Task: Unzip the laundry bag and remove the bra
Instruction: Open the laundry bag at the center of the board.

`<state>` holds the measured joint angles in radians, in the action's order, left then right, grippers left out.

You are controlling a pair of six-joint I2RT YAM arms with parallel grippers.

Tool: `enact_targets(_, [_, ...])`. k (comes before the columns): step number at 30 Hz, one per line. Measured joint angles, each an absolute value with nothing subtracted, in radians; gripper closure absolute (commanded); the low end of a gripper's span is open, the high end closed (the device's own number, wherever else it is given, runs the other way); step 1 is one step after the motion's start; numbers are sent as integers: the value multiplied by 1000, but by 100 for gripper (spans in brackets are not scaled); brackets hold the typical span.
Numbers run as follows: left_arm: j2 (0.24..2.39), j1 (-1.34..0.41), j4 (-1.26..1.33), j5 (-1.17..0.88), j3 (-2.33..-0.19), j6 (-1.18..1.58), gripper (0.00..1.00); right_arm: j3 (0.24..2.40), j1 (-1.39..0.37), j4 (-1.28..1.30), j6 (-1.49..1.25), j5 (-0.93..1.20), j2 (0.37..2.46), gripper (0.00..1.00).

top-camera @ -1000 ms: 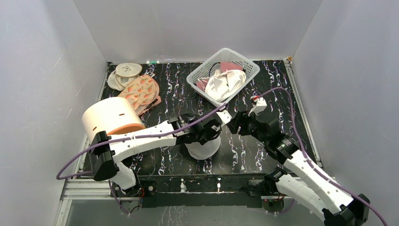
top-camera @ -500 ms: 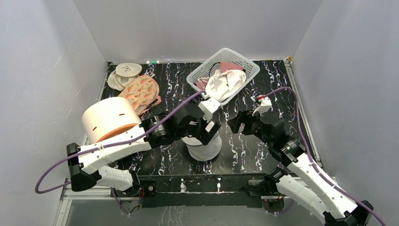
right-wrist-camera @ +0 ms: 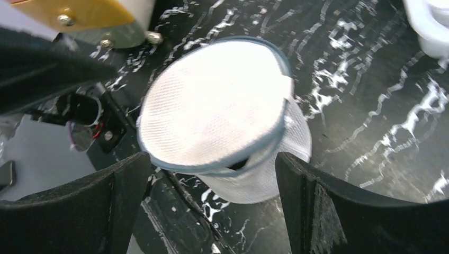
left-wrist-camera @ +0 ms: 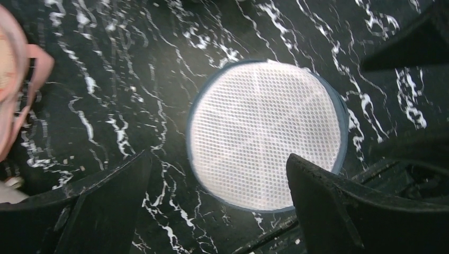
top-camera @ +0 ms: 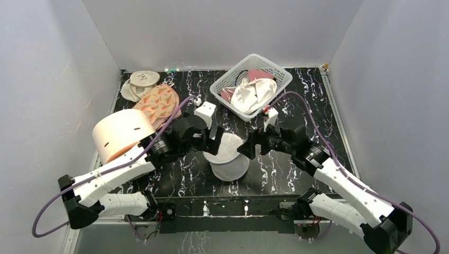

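The laundry bag (top-camera: 229, 157) stands on the black marbled desk (top-camera: 328, 100), at the 6 o'clock side, close to the near edge. Its flat round mesh top faces up, with a blue-grey rim around it. In the right wrist view, the upper half is lifted a little on one side, and a dark gap shows at 6 o'clock of the rim. What is inside I cannot tell.

The left end effector (top-camera: 212, 140) hangs at 10 o'clock of the bag. In its own camera the two fingers (left-wrist-camera: 111, 206) are spread wide and hold nothing, and the mesh top is seen between them. The right end effector (top-camera: 248, 150) is at 3 o'clock of the bag, just beside it, also wide open and empty.

A white lattice basket (top-camera: 233, 71) with cloth in it is at 1 o'clock. A cream cylinder (top-camera: 122, 132) lies at 9 o'clock, and floral pads (top-camera: 159, 103) lie at 11 o'clock.
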<state>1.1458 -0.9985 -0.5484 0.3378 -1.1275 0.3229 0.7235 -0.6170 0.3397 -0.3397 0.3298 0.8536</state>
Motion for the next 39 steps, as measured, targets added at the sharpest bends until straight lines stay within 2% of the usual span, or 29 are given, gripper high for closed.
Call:
enact_targets(5, [1060, -999, -555, 493, -1130, 344, 2, 826, -732, 337, -290, 318, 933, 13])
enact_targets(10, [949, -998, -547, 633, -1129, 353, 1, 920, -932, 339, -241, 182, 1038, 16])
enact_targets(16, [780, -998, -501, 740, -1111, 347, 2, 1003, -1111, 376, -201, -2, 1208, 26])
enact_targets(26, [770, -998, -505, 792, -1110, 351, 2, 1100, -1195, 464, -164, -179, 1354, 32])
enact_targets(31, [786, -997, -506, 792, -1097, 352, 2, 1121, -1224, 473, -156, -216, 1380, 45])
enact_targets(36, [795, -998, -506, 791, -1097, 352, 2, 1124, -1225, 474, -155, -221, 1406, 48])
enact_targets(39, [795, -998, -505, 790, -1097, 352, 2, 1124, -1225, 476, -155, -224, 1418, 54])
